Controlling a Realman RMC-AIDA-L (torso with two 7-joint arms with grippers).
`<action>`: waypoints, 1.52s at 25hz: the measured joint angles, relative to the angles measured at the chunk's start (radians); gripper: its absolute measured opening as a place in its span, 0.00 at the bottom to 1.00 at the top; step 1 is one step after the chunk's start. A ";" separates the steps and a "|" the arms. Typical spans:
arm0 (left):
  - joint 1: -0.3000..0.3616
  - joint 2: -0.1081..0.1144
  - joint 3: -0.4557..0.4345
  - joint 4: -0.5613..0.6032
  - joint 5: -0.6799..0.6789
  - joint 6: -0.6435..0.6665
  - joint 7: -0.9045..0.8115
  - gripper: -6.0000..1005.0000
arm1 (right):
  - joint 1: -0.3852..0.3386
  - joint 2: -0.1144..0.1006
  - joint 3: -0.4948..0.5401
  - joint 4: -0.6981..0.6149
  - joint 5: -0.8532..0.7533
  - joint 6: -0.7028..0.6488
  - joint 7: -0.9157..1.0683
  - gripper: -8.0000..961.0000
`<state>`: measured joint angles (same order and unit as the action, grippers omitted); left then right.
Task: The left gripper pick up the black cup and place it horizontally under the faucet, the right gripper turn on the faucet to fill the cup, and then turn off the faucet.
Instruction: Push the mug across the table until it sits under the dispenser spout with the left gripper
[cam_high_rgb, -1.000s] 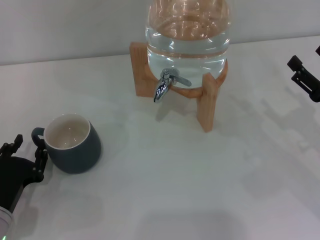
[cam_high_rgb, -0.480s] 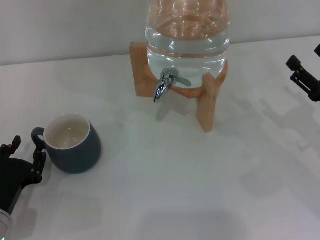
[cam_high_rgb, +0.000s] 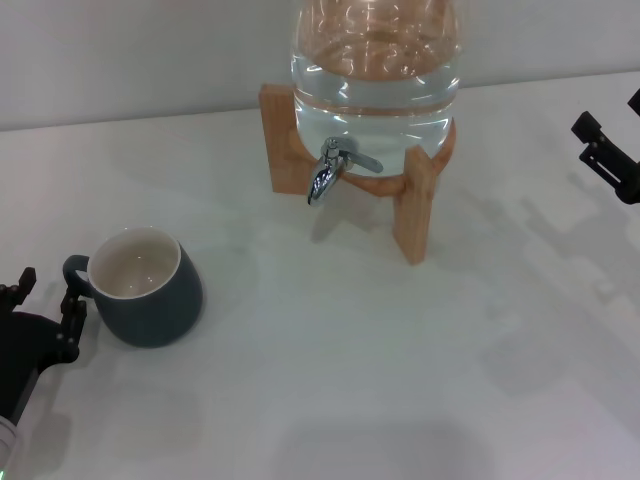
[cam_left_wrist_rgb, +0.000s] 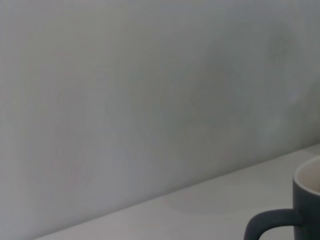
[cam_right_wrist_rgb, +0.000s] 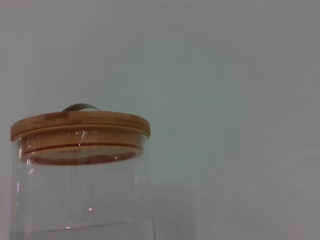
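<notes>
Left tool (cam_high_rgb: 45, 296) sits at the lower left edge of the head view, its short pronged fingers (cam_high_rgb: 72, 300) spread apart and pinching nothing. One finger tip lies just beside the loop handle of the black cup (cam_high_rgb: 145, 290); whether it touches the handle cannot be told. That cup stands upright on the white tabletop (cam_high_rgb: 350, 380) in the left part of the frame, its cream inside facing up and its handle turned toward the left tool. In the left wrist view the black cup (cam_left_wrist_rgb: 305, 205) shows only as a pale rim, part of its dark side and a curved handle in the lower right corner, against a plain grey wall (cam_left_wrist_rgb: 150, 100).

Right tool (cam_high_rgb: 610, 160) hangs at the right edge of the head view, well apart from everything on the tabletop; only a part of it shows, and I cannot tell how its fingers stand.

Near the top centre of the head view, the faucet (cam_high_rgb: 328, 172) juts from the glass jar (cam_high_rgb: 375, 75), spout pointing down and its thin lever angled off to the right. The jar holds water and rests in a wooden stand (cam_high_rgb: 414, 205). No water runs from the spout. In the right wrist view the glass jar (cam_right_wrist_rgb: 80, 195) fills the lower left, capped by a wooden lid (cam_right_wrist_rgb: 80, 125).
</notes>
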<state>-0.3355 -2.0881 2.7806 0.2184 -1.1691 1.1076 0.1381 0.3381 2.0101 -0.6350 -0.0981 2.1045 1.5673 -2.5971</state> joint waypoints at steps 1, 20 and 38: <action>-0.002 0.000 0.000 0.000 0.000 0.000 0.000 0.48 | 0.000 0.000 0.000 0.000 0.000 -0.001 0.000 0.90; -0.032 0.003 0.001 -0.005 0.004 -0.001 0.003 0.48 | 0.007 0.001 -0.002 -0.003 0.000 -0.004 0.000 0.90; -0.032 0.003 0.002 -0.006 0.005 -0.011 0.003 0.43 | 0.015 0.001 -0.002 -0.003 0.000 -0.009 0.000 0.90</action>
<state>-0.3673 -2.0847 2.7825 0.2129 -1.1646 1.0967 0.1411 0.3533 2.0110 -0.6366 -0.1013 2.1045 1.5584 -2.5970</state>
